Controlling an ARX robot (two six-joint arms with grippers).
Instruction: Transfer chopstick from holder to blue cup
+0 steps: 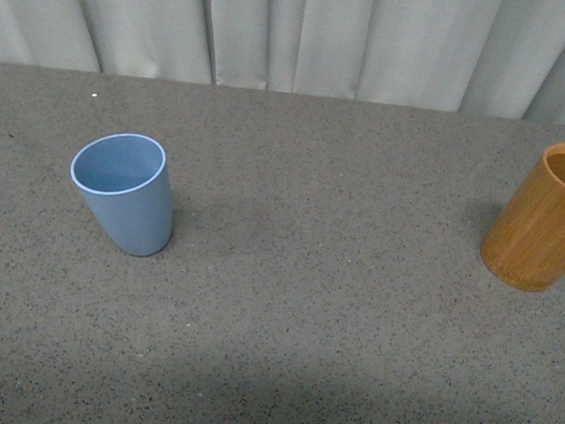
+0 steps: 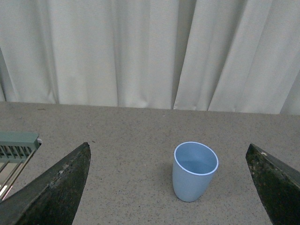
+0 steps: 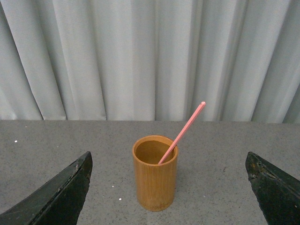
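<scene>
The light blue cup [image 1: 126, 193] stands upright and empty on the grey table at the left; the left wrist view shows the blue cup [image 2: 194, 171] ahead of my open left gripper [image 2: 168, 187], well apart from its dark fingers [image 2: 56, 187]. At the right edge stands the orange-brown wooden holder [image 1: 544, 219]. In the right wrist view one salmon-pink chopstick [image 3: 183, 132] leans out of the holder [image 3: 155, 173], which lies ahead of my open right gripper [image 3: 168, 187], between its spread fingers [image 3: 272, 187] and apart from them. Neither arm shows in the front view.
Pale grey curtains [image 1: 295, 33] hang along the table's far edge. A grey-green rack-like object [image 2: 16, 145] sits at one side of the left wrist view. Speckled grey tabletop [image 1: 325, 302] stretches between cup and holder.
</scene>
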